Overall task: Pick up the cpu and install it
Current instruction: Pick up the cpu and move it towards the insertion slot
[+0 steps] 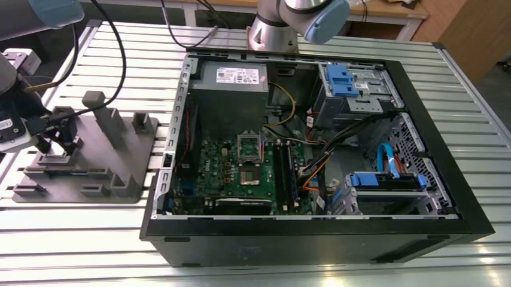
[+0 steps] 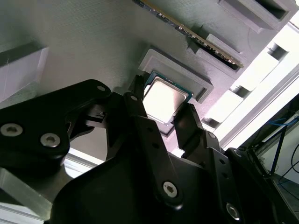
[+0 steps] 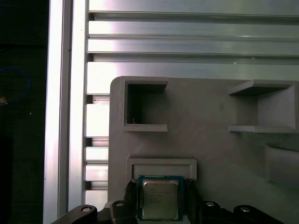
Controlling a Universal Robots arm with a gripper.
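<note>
The pick-up is in hand: the tool [image 3: 161,185] hangs open astride the cpu [image 3: 160,199], which lies flat in a shallow recess near the grey tray's [image 3: 210,140] edge, so a grasp likely calls for square, even contact on its two opposite sides.

Satin silvery metal top on the cpu [image 2: 162,98], matt grey plastic tray [image 3: 205,116], shiny ribbed metal table [image 3: 187,44]

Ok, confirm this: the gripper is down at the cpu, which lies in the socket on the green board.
Wrong place. The gripper is down at the cpu, which lies in a recess of the grey tray; both wrist views show it.
</note>
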